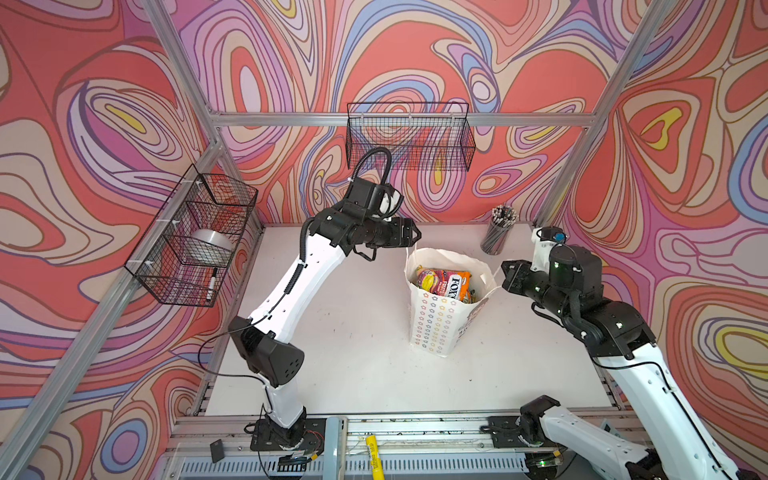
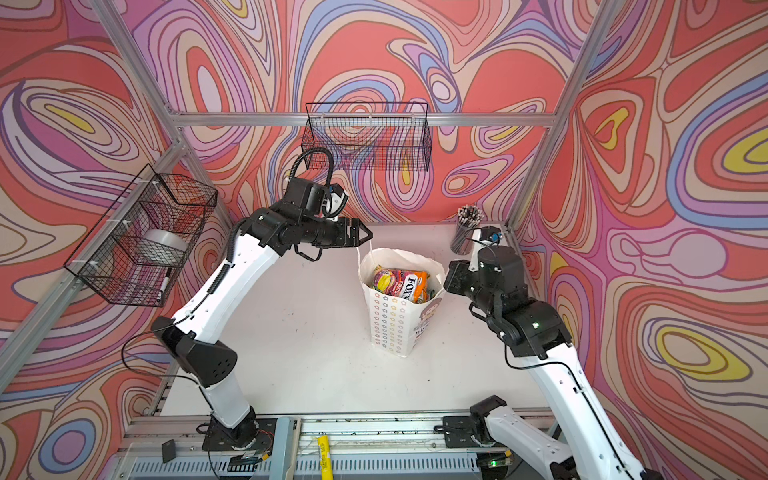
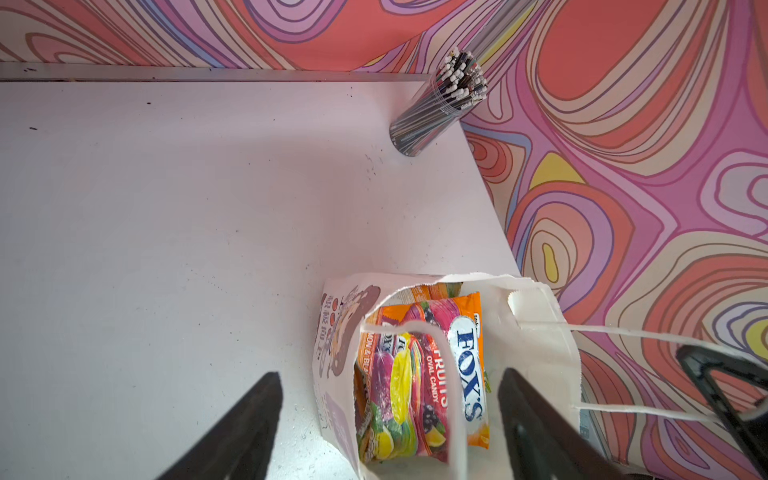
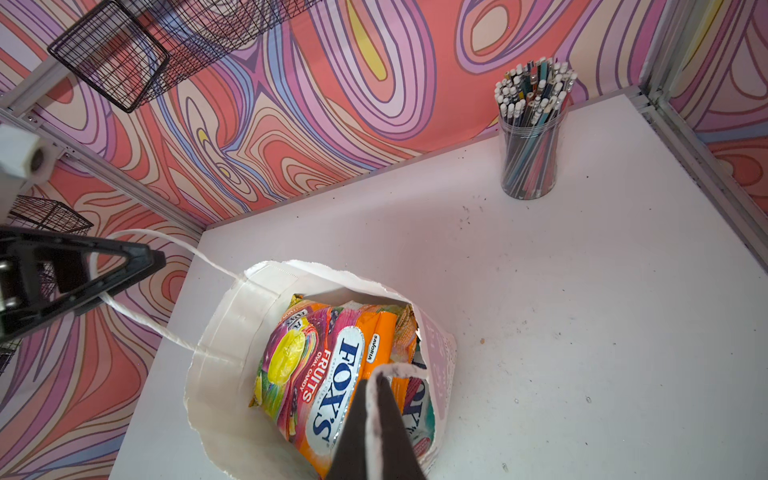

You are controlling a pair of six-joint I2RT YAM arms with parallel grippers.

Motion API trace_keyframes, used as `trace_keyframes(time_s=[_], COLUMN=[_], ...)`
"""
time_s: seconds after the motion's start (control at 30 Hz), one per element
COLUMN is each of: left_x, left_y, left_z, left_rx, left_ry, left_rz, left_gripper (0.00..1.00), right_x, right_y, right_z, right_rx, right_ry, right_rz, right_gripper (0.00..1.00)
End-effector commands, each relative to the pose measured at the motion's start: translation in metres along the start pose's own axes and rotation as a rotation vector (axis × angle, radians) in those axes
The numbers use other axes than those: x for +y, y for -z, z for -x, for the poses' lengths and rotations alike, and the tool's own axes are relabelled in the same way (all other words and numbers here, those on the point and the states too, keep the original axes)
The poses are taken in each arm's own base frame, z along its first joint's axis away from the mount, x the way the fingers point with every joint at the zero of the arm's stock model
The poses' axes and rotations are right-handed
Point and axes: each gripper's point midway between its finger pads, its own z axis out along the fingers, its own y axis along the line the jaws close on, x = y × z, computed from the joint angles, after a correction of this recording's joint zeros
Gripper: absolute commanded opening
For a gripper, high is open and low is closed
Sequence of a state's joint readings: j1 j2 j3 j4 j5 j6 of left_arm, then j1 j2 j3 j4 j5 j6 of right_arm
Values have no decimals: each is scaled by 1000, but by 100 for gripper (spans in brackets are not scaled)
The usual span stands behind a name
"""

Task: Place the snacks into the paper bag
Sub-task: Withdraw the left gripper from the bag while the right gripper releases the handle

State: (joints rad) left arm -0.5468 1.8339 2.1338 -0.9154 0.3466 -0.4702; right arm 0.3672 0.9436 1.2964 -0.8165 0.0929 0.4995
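White paper bag (image 1: pixel 432 326) with pastel stars, orange-pink-yellow snacks (image 1: pixel 444 283), walls (image 1: pixel 83 124) swirled in red and purple.

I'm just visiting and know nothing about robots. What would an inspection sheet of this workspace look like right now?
Surface: white table, scattered dark specks.
Job's things: paper bag upright, mouth open; snacks inside, a FOX'S packet on top; none seen outside it.
Clutter: pencil cup at the far right corner; yellow marker on the front rail.
Grippers: left tool open, hovering at the bag's rim; right tool shut on a cord handle.
Cables: black corrugated hose arching above the left arm's wrist.
Surroundings: swirl-patterned walls; left wire basket and back wire basket hung on them.
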Motion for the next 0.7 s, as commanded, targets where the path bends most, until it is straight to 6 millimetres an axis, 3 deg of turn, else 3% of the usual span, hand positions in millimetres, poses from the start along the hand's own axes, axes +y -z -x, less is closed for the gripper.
trace_keyframes(time_s=[0.0, 0.17, 0.3, 0.4, 0.53, 0.6, 0.67], left_x=[-18, -38, -72, -89, -73, -63, -51], left_y=[4, 3, 17, 44, 79, 86, 83], left_z=[-3, 3, 13, 33, 55, 55, 51], left_rx=[44, 78, 95, 40, -67, -98, -104], left_ry=[28, 109, 170, 179, 196, 198, 212], left_rz=[-88, -245, -442, -527, -464, -423, -385], left_gripper=[43, 4, 0, 0, 0, 0, 0], right_x=[9, 24, 67, 107, 152, 161, 162], right_y=[5, -9, -21, -18, 18, 31, 27], right_z=[18, 25, 47, 72, 122, 137, 139], right_rx=[-69, -55, -38, -39, -131, -176, -180], right_ry=[-10, -2, -6, -24, -22, -22, -16], right_rz=[40, 83, 243, 397, 582, 615, 617], right_gripper=[0, 0, 0, 0, 0, 0, 0])
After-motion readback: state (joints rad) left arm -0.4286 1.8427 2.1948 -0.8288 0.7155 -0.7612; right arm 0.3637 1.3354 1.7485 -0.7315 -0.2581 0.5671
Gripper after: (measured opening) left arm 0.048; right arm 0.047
